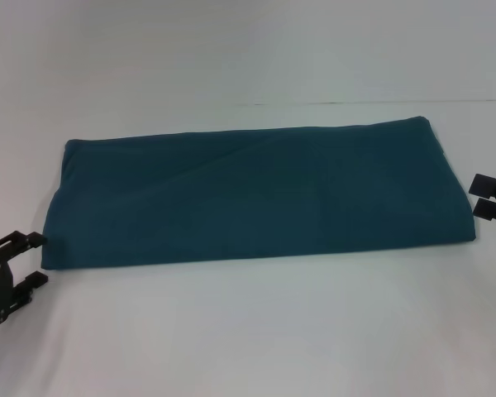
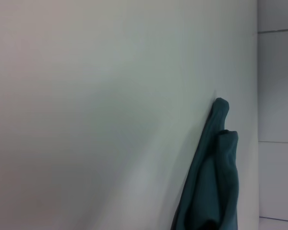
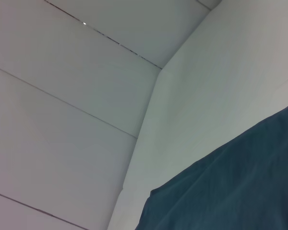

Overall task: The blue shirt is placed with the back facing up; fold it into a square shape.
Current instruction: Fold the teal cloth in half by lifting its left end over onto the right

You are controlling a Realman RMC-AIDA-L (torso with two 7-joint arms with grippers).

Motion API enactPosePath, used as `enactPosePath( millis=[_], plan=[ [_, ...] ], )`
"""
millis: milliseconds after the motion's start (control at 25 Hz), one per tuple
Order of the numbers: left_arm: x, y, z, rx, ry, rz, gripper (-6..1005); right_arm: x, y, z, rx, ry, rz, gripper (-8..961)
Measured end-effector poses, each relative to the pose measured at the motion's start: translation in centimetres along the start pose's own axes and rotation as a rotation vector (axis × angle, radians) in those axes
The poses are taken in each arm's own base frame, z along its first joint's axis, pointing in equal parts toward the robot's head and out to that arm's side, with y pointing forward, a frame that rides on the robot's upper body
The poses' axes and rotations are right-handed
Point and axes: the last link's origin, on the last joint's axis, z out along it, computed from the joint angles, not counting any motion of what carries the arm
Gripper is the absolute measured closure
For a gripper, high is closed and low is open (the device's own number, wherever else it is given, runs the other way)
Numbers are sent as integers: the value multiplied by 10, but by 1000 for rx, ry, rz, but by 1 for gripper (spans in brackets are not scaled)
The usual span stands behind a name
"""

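The white table [image 1: 248, 331] took up basically the whole head view, w/ plenty of bare surface in front of the cloth and a decent strip behind it too. We couldn't really make out where the tabletop ended at the far side, just a faint line near the back right.

The blue shirt [image 1: 256, 194] lay flat across the middle as a long folded rectangle, running left to right and slightly skewed, its right end sitting farther back than its left. Only plain teal fabric showed on top, no lettering anywhere we could see, and sleeves and collar were tucked out of sight, so we couldn't tell which end was which. A few soft creases ran diagonally across it. Near long edge looked straight and clean, the left short edge a bit rounded.

In the left wrist view only a bunched sliver of the shirt [image 2: 213, 177] showed at the frame edge, rest cut off. The right wrist view caught one corner of it [image 3: 230, 191] against the white table, w/ panelled wall behind.

The left gripper [image 1: 35, 258] sat at the near left corner of the shirt, fingers spread wide, nothing between them, tips just beside the fabric but apart from it afaict. Its arm was cut off by the frame.

The right gripper [image 1: 489, 197] sat just off the shirt's right end, mostly out of frame, two fingers parted w/ a wider gap and holding nothing.
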Motion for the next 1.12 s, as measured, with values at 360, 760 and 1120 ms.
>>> enactPosePath(
  millis=[360, 760, 1120],
  plan=[
    [-2, 7, 14, 0, -12, 12, 326, 2, -1, -1, 5, 6, 1, 54],
    [-3, 21, 35, -5, -22, 41, 328, 3, -2, -3, 8, 1, 7, 54],
    [-5, 31, 47, -5, -34, 70, 330, 1, -2, -4, 7, -7, 6, 53]
  ],
)
